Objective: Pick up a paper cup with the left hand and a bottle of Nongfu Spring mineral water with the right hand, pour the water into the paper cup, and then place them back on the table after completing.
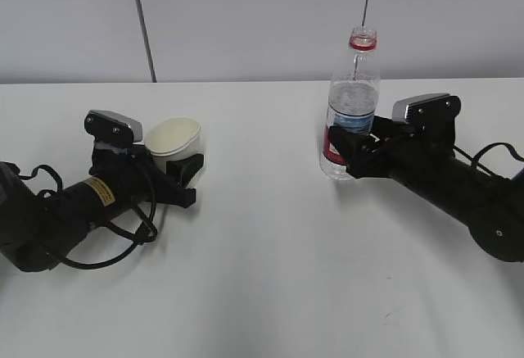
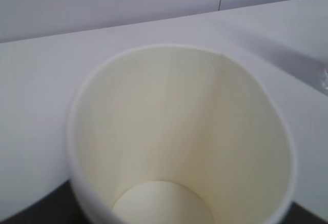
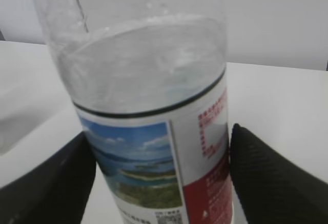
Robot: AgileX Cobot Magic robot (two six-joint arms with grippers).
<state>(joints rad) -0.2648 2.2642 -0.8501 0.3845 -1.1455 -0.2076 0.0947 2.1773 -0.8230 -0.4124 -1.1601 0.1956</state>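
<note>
Closest to the camera it's just bare table (image 1: 270, 292), nothing on it. Then both arms, lying low, each already on its item.

The left hand (image 1: 176, 179) has the paper cup (image 1: 173, 137) sitting between its fingers. The wrist view looks straight down into the cup and it's dry, no water yet. Fingers aren't really visible there, only dark bits at the bottom corners, so I can't tell for sure if it's squeezing or just cradling. The cup looks tipped a little in the outside view.

The right hand (image 1: 354, 151) is clamped on the bottle (image 1: 352, 108) down low at the label, one finger (image 3: 266, 175) on each side, both pads touching. Low grip makes sense to me: the neck stays free for tipping toward the cup. The cap's off, red ring left on the neck, and the bottle stands upright with its water (image 3: 148, 60) reaching above the label.

Cup and bottle are well apart, so I'd guess lifting and bringing them together comes next.

Count: two arms, one cup, one bottle.
</note>
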